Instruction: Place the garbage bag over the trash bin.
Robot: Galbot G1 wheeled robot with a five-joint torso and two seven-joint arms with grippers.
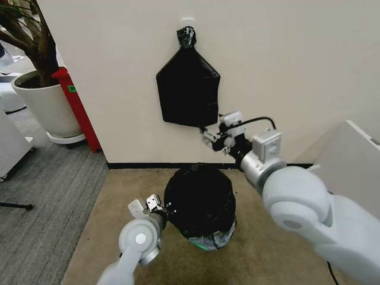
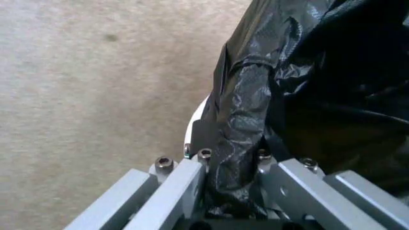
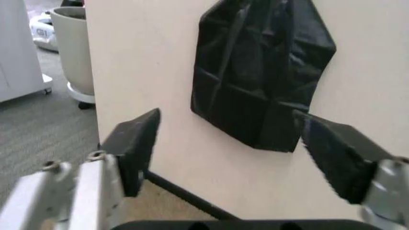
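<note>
Two hands: both in view, one engaged, one free.
Left hand (image 1: 149, 206): low at the near-left edge of the bin; its fingers (image 2: 185, 187) are pinched on a fold of black film, seen close in the left wrist view.
Right hand (image 1: 215, 135): raised near the wall, pads spread wide with nothing between them, just beside the lower corner of the flat black bundle (image 1: 187, 88).
Garbage bag (image 1: 199, 202): draped over the bin top and hanging down its sides; glossy, crinkled, loose.
Trash bin (image 2: 195, 122): on the carpet (image 1: 136, 178) at the foot of the wall; mostly covered, with a sliver of white rim showing beside the gripped fold.
Surroundings: bundle hangs knotted from a wall hook; large white plant pot (image 1: 47, 107) stands well apart on the left.
Progress, judged: bag appears largely over the bin; seating at the rim cannot be confirmed.
Risk 1: thin film may tear if the pinched fold is pulled hard against the rim.
Risk 2: a light bin could tip or slide under a sideways tug.
Risk 3: the free hand sits close to the bundle and could snag it.
</note>
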